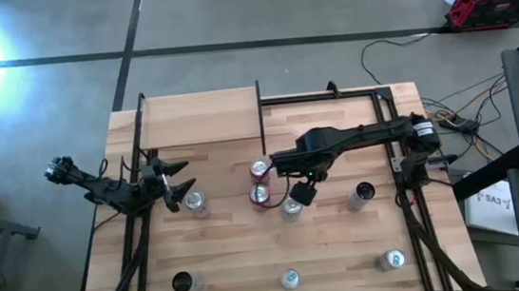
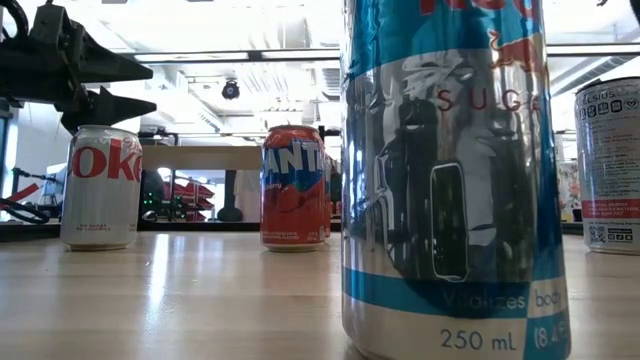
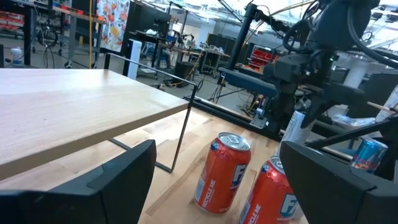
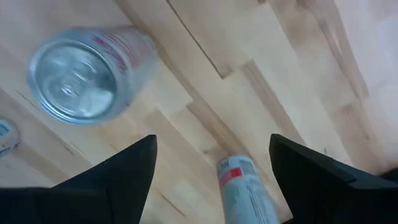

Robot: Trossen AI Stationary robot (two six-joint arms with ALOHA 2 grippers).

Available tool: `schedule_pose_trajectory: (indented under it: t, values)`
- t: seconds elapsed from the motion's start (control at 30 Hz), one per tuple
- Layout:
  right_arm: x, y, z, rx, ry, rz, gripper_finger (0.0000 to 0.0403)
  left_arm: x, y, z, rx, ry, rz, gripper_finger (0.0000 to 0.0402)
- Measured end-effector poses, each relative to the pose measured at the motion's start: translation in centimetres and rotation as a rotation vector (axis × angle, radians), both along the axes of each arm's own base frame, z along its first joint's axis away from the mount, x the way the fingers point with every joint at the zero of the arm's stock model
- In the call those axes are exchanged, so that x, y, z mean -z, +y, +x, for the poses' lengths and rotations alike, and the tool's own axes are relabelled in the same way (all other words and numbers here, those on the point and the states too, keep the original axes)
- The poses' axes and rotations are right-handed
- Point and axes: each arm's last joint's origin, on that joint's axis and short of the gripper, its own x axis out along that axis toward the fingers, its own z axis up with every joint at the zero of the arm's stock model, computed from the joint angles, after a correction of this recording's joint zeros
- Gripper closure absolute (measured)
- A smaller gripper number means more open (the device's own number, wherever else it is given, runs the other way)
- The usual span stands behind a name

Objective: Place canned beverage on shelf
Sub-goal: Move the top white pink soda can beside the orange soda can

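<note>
My right gripper (image 1: 300,195) hangs over the middle of the table, pointing down, fingers apart (image 4: 211,143). Below and between them shows a slim white can with a red label (image 4: 244,186), which is the dark-topped can to the right in the high view. I see no finger on it. Two red Fanta cans (image 1: 260,170) (image 1: 259,194) stand just left of that gripper. The pale wood shelf (image 1: 200,118) on its thin black frame stands at the far left. My left gripper (image 1: 184,176) waits open and level at the left, beside a silver Coke can (image 1: 195,202).
Another silver can (image 4: 78,74) stands close by my right gripper. The dark-topped can (image 1: 363,193) stands toward the right. Three more cans line the near edge (image 1: 182,283) (image 1: 289,278) (image 1: 393,261). A blue Red Bull can (image 2: 445,180) fills the low view.
</note>
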Motion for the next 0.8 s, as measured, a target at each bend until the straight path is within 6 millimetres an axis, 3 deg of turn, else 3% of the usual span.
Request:
schedule_pose_trajectory:
  t: [0.47, 0.8]
  values:
    - [0.6, -0.5, -9.3, 0.360, -0.053, 0.014, 0.0110, 0.0, 0.0, 0.0, 0.000, 0.000, 0.000, 0.0075]
    - [1.9, -0.3, -12.7, 0.521, 0.030, 0.089, 0.0110, 0.0, 0.0, 0.0, 0.000, 0.000, 0.000, 0.0075]
